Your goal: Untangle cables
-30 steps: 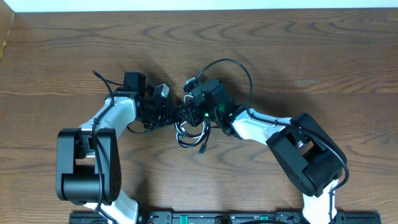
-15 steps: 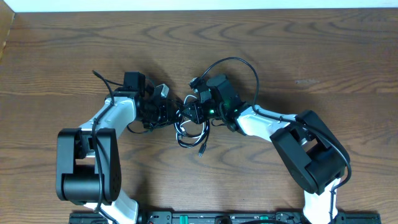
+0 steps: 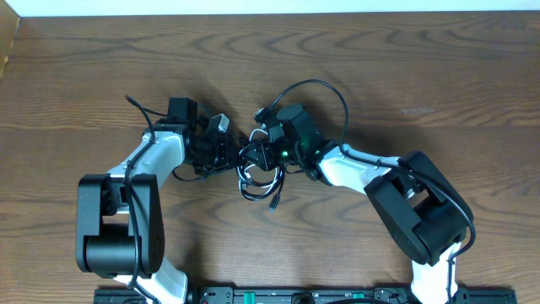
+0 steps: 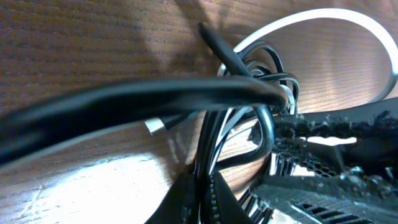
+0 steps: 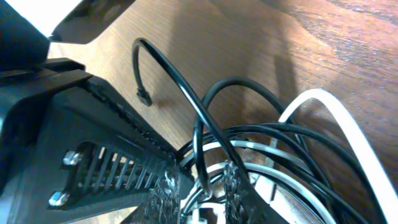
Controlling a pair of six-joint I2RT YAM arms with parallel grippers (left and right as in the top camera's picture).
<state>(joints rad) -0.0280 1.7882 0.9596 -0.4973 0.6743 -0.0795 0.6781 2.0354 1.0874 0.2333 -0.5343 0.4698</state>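
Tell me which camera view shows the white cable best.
The right wrist view: the white cable arcs clear against the wood beside the black cable loops. The left wrist view shows its curve partly behind blurred black cable. The overhead view barely shows it within the tangle between the end effectors.

A robotics lab bench: two arms mounted at a bare wooden table (image 3: 439, 67).

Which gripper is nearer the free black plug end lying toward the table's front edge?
Right gripper: just above-right of the plug end. Left gripper sits farther left.
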